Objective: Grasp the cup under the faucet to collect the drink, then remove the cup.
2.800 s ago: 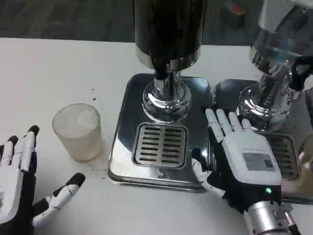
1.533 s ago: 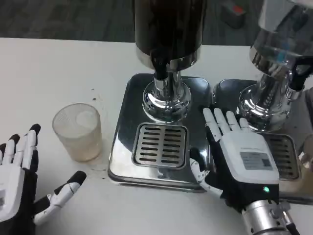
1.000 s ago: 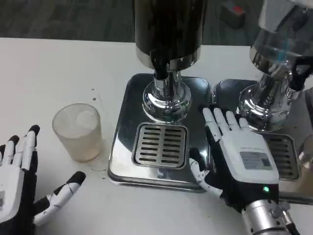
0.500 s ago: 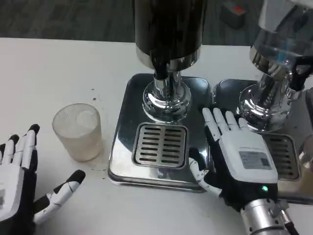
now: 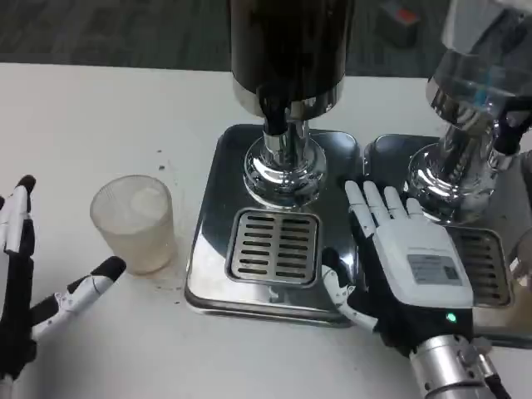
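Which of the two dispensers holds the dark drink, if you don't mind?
The left dispenser: its tank is dark, while the right dispenser looks clear.

right hand (image 5: pixel 413 278): white back, grey label, green light behind fingers | silver forearm | left hand (image 5: pixel 25 283): white fingers, black tips
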